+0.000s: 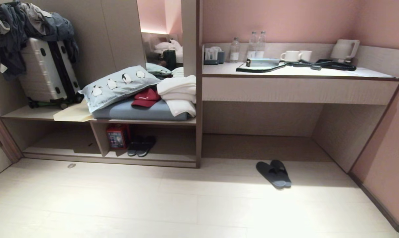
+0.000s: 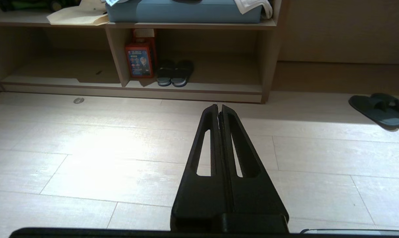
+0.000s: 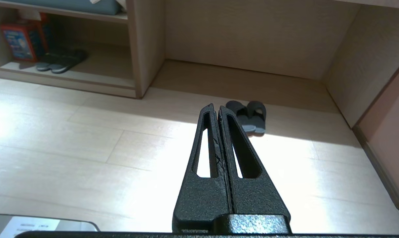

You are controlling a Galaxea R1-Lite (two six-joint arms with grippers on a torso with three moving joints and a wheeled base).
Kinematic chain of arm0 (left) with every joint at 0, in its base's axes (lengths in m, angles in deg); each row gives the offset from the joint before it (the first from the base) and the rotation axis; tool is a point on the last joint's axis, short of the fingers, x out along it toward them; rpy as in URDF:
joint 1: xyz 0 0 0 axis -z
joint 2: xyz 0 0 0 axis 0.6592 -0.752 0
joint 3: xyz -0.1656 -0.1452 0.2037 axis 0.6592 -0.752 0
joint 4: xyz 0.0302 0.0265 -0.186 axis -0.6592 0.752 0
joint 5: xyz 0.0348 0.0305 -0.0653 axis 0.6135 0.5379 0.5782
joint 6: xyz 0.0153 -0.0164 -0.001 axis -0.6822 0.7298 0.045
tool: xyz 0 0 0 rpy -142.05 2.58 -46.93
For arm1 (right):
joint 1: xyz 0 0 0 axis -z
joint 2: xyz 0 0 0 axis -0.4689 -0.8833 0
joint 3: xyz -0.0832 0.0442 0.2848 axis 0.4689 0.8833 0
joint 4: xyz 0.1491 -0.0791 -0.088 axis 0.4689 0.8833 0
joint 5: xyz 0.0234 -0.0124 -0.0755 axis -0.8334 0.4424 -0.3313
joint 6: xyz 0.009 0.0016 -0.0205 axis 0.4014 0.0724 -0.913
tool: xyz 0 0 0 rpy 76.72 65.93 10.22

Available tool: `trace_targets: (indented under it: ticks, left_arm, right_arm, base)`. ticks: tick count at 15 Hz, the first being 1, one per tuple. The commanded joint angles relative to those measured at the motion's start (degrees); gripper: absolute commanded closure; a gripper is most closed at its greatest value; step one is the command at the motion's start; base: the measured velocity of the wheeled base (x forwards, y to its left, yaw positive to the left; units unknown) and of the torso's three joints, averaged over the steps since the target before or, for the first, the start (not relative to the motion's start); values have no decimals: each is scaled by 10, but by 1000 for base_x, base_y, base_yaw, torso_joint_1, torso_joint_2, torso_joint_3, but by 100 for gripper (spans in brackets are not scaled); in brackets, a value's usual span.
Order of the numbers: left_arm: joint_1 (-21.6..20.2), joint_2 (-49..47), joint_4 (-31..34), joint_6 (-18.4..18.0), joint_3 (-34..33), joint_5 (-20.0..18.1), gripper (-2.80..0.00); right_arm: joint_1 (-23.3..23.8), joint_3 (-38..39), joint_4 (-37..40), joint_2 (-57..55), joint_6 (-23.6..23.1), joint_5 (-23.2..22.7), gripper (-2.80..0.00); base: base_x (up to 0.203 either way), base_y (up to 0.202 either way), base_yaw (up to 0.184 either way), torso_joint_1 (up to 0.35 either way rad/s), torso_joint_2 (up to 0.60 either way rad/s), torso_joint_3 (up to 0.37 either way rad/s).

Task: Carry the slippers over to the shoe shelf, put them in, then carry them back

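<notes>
The slippers (image 1: 274, 174) lie side by side on the pale floor in front of the tall recess under the desk, dark grey with blue-grey sole ends. They also show in both wrist views (image 2: 378, 110) (image 3: 249, 116). The shoe shelf (image 1: 173, 156) is the low cubby to their left, with a base board and a divider. Neither arm is in the head view. My left gripper (image 2: 219, 106) hangs shut and empty over bare floor, facing the shelf. Shut and empty as well, my right gripper (image 3: 216, 106) sits short of the slippers.
Inside the shelf's right bay stand a red box (image 1: 117, 136) and another dark pair of slippers (image 1: 141, 145). Bedding and a suitcase (image 1: 47, 74) sit on the bench above. A wall (image 1: 384, 158) closes the right side. A small disc (image 1: 71, 165) lies on the floor.
</notes>
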Motion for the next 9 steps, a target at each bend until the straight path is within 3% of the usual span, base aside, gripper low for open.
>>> trace_targets:
  ticks: [1, 9]
  left_arm:
    - [0, 0, 0, 0, -1, 0, 0]
    - [0, 0, 0, 0, -1, 0, 0]
  right_arm:
    - [0, 0, 0, 0, 0, 0, 0]
    - [0, 0, 0, 0, 0, 0, 0]
  base:
    - [-198, 0, -1, 2, 2, 2]
    - [-195, 0, 1, 2, 1, 2]
